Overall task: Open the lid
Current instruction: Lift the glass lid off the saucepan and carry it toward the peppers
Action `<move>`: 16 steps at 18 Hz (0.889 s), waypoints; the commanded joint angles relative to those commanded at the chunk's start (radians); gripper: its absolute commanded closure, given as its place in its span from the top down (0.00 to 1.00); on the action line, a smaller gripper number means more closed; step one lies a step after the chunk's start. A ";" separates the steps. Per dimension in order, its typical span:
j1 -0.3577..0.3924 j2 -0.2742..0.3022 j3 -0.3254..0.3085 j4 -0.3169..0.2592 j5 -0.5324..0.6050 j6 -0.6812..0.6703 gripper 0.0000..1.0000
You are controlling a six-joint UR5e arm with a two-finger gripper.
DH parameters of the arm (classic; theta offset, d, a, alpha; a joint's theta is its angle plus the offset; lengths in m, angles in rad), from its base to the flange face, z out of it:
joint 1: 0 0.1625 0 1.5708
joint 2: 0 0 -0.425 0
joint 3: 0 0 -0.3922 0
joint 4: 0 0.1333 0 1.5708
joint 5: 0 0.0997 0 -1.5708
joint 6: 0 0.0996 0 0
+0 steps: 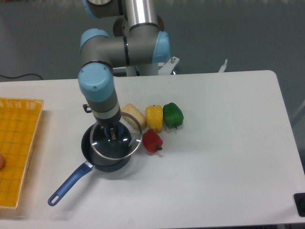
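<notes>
**Lid held over saucepan, shifted right**

The lid (pixel 116 141) is a clear glass disc with a thin metal rim, held up off the saucepan (pixel 102 160) and offset toward the desk's right, so its rim overhangs the pan's right side. It looks slightly tilted. The gripper (pixel 111 133) comes down from above onto the lid's centre, fingers clamped on the blue knob, which is mostly hidden between them. The arm (pixel 97 90) rises from the gripper toward the desk's far edge, grey with light blue joints.

The saucepan is dark blue and sits on the desk (pixel 214 157) left of centre, its long blue handle (pixel 69 183) pointing to the near-left corner. Its left rim and part of the dark inside show past the lid.

Just right of the pan is a red pepper (pixel 152 141), close to the lid's rim. Behind it is a row: a tan bread-like piece (pixel 134 115), a yellow pepper (pixel 154 117) and a green pepper (pixel 172 115), side by side and touching or nearly so. A yellow basket (pixel 16 148) sits at the desk's left edge, cut off by the frame.
</notes>
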 joint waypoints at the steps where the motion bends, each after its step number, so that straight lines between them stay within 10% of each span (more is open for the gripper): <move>1: 0.012 0.000 0.000 -0.003 0.000 0.008 0.62; 16: 0.140 0.000 0.032 -0.080 0.017 0.150 0.62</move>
